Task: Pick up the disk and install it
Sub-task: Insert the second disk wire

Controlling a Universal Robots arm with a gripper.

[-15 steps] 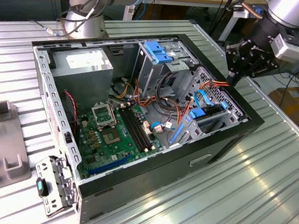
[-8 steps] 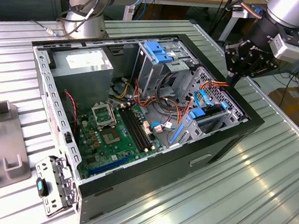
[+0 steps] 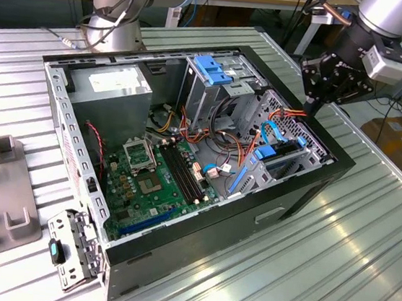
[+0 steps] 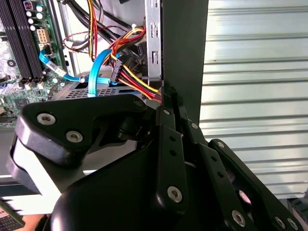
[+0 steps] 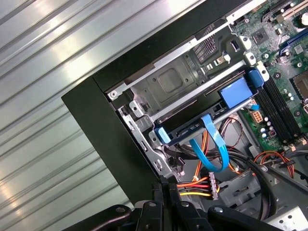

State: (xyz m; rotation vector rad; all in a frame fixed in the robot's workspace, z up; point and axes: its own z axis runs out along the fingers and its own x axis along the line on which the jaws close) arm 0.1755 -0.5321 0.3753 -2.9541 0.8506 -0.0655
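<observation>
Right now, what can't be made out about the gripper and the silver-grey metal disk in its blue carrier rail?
- Black gripper, exterior view: fingertips end over the black computer case rim; open or shut unclear.
- Both wrist views: the gripper's own linkage blocks the fingertips.
- Silver-grey metal disk in its blue carrier rail, first wrist view: lies in the bay, blue cable crossing it; whether it is fully seated is unclear.

Ribbed shiny metal table [image 3: 366, 235], matt black case [image 3: 305, 191]
</observation>
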